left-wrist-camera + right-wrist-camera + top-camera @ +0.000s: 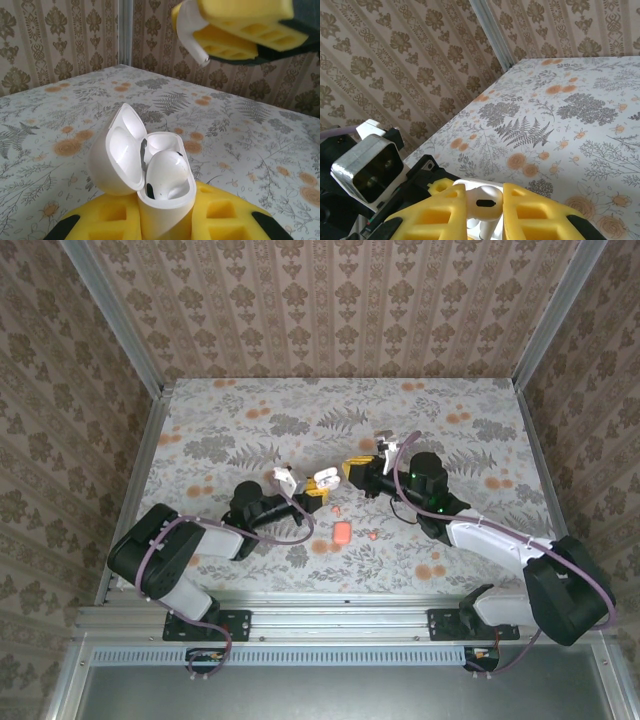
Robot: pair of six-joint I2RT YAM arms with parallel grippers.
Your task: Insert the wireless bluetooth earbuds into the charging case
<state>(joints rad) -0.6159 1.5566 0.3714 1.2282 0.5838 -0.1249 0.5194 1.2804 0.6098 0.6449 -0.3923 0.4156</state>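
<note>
My left gripper (pixel 165 212) is shut on the white charging case (pixel 167 200), which stands upright between the yellow fingers with its lid (pixel 117 150) swung open to the left. One white earbud (pixel 167 172) sits in the case's near socket; the socket behind it is bare. My right gripper (pixel 485 215) is shut on a second white earbud (pixel 487 199), stem pointing down, hovering just above the case (pixel 470 186). From the left wrist, that earbud (pixel 192 35) hangs up and to the right of the case. Seen from above, the left gripper (pixel 312 490) and the right gripper (pixel 350 472) meet at mid-table.
A closed red-coral case (pixel 342 532) lies on the floral table nearer the arms. Two small coral earbuds (pixel 336 509) (pixel 373 534) lie beside it. The left wrist camera block (pixel 367 167) sits close at the right gripper's left. Patterned walls enclose the table on three sides.
</note>
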